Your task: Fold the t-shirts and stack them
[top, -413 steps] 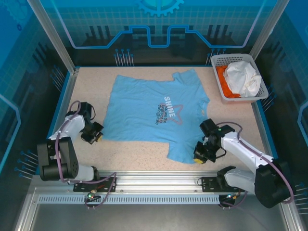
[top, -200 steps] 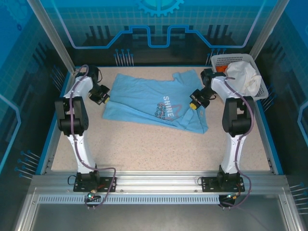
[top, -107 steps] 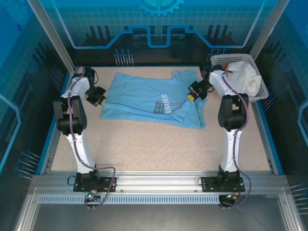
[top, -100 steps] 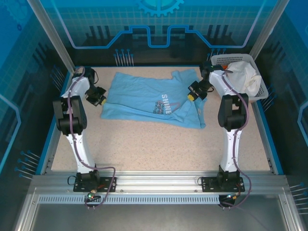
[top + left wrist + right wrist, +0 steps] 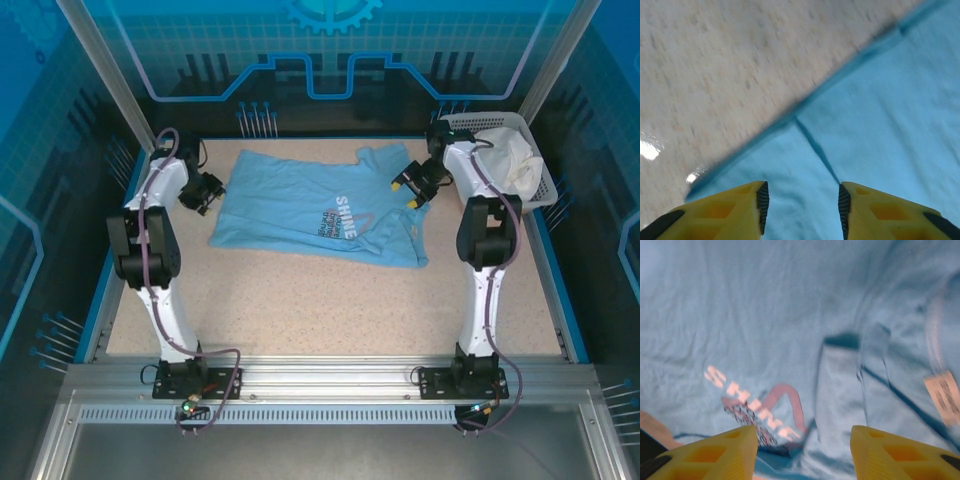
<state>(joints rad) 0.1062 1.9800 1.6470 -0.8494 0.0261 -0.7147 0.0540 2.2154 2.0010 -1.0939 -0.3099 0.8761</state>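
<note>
Found a speckled beige surface (image 5: 300, 310) ringed by blue walls; saw the light blue t-shirt (image 5: 290, 200) lying across its far half, folded over on itself, with the white lettering (image 5: 345, 212) close to the near edge; noted the left arm (image 5: 150, 245) stretched to the shirt's left side and the right arm (image 5: 485, 240) stretched to its right side, near the collar; spotted a white lattice basket (image 5: 548, 188) at the far right corner, holding a crumpled white t-shirt (image 5: 510, 160); found the left jaws spread, yellow fingers (image 5: 730, 212) just above the hem, pinching nothing; found the right jaws spread wider, fingers (image 5: 715, 455) over the shirt beside the chest print, gripping nothing; made out a small label (image 5: 942, 392) by the collar.
</note>
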